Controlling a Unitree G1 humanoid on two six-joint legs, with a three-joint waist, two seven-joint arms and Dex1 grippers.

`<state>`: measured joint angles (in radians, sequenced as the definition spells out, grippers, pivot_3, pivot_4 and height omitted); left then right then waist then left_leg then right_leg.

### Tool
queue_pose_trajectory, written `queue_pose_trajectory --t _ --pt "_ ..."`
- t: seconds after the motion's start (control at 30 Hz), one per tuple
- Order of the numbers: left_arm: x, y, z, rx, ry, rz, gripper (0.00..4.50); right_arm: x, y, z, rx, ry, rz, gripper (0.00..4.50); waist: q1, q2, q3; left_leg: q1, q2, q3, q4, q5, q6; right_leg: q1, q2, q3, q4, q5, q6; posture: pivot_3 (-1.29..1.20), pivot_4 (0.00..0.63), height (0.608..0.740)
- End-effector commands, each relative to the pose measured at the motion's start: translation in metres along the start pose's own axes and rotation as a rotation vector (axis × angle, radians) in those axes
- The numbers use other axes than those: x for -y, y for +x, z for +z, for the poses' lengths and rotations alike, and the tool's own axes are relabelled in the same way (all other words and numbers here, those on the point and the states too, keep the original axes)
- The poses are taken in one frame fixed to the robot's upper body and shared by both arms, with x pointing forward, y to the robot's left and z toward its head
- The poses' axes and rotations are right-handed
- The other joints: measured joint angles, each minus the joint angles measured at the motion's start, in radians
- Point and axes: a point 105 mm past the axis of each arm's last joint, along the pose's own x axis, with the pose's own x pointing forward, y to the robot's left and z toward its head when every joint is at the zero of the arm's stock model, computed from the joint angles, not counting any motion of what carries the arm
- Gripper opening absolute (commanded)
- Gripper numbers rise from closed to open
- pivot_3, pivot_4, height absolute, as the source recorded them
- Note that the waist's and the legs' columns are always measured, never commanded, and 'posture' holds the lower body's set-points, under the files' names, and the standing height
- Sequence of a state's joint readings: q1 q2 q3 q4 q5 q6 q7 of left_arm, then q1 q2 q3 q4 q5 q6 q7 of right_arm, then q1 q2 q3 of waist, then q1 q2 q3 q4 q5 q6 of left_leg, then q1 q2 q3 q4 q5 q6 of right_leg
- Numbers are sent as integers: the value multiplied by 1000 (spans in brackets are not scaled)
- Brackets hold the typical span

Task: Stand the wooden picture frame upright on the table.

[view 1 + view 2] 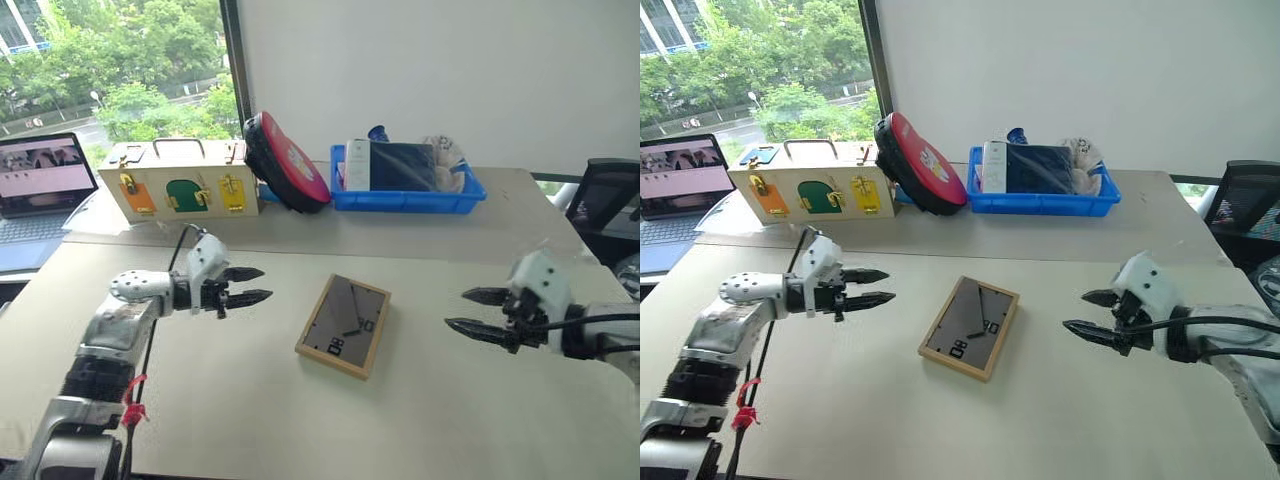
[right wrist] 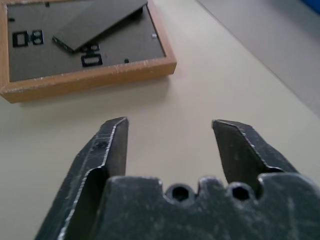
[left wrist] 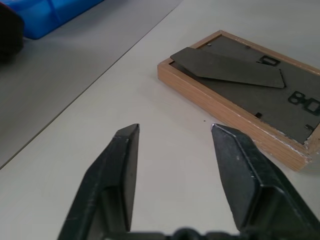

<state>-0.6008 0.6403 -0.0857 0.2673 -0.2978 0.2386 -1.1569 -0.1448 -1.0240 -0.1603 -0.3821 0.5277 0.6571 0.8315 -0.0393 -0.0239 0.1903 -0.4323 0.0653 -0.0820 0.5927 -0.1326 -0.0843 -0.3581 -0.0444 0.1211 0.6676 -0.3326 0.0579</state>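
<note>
Large flat beige matte table [image 1: 250,400] across the lower part of the head view, joined at the back to a second, greyer tabletop [image 1: 420,235]. Behind, a white wall [image 1: 450,70] upper right and a window [image 1: 110,60] with green trees upper left. Open laptop [image 1: 40,180] at the left edge; dark chair [image 1: 605,195] at the right edge.

Along the far side: pale wooden box [image 1: 180,185] with orange, green and yellow latched doors and a handle on top; against it leans a round black and red disc [image 1: 285,162]. Right of that, a shallow blue plastic tray [image 1: 405,200] holding a white carton, a dark blue flat item and crumpled clear wrapping.

Small rectangular light-wood picture frame [image 1: 343,325] flat at centre, dark back panel up, fold-out stand lying against it.

Left gripper [image 1: 258,285] left of it, apart, jaws released, nothing between. Right gripper [image 1: 468,310] right of it, apart, jaws likewise parted and empty.
</note>
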Motion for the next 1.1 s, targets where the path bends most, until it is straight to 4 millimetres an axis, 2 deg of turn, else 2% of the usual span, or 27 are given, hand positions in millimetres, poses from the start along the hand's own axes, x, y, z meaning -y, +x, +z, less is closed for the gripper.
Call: queue_pose_trajectory --t 0.03,0.1,0.2,0.37,0.47,0.6,0.73,0.8,0.9,1.1 --pt "5 18 0 -20 48 -63 867 -6 12 -3 -25 -7 1 1719 -1 0 0 0 0 0 0 0 0 0 0 0 0 0 0 0 150 735" --pt "9 27 -4 -42 67 -89 79 -10 19 -7 -39 1 8 970 -6 0 0 -2 0 0 0 0 0 -2 0 0 0 0 0 0 150 735" --pt "11 40 -12 -77 96 -86 0 -14 33 -9 -24 28 -1 29 -9 0 0 -2 0 0 0 0 0 -3 0 0 1 0 0 0 150 735" --pt "19 49 -19 -83 75 -93 0 -21 57 -8 -2 46 6 29 -6 0 0 -2 0 -1 3 0 0 -3 0 0 3 0 0 0 150 735" --pt "29 51 -21 -77 66 -136 0 -27 79 -16 0 59 46 29 -8 0 0 -3 0 -1 3 0 0 -3 0 0 4 0 0 0 150 735" --pt "58 53 -24 -83 48 -239 0 -29 102 -16 17 46 97 29 -12 0 0 -2 0 0 3 0 0 -3 0 0 4 0 0 0 150 735" --pt "89 41 -25 -120 60 -353 0 -27 110 -15 20 15 138 29 -19 0 0 0 0 -1 4 0 0 -2 0 0 7 0 0 0 150 735" --pt "98 35 -29 -147 66 -363 0 -32 111 -15 15 4 180 29 -22 0 0 1 0 -1 4 0 0 -1 1 0 8 0 0 0 150 735" --pt "100 29 -35 -179 68 -340 0 -39 112 -16 9 2 218 29 -25 0 0 3 0 -1 4 0 0 0 1 0 9 0 0 0 150 735" --pt "82 24 -47 -216 66 -193 0 -54 104 -29 -60 11 280 29 -24 0 0 3 0 -1 4 0 0 1 1 0 9 0 0 0 150 735"
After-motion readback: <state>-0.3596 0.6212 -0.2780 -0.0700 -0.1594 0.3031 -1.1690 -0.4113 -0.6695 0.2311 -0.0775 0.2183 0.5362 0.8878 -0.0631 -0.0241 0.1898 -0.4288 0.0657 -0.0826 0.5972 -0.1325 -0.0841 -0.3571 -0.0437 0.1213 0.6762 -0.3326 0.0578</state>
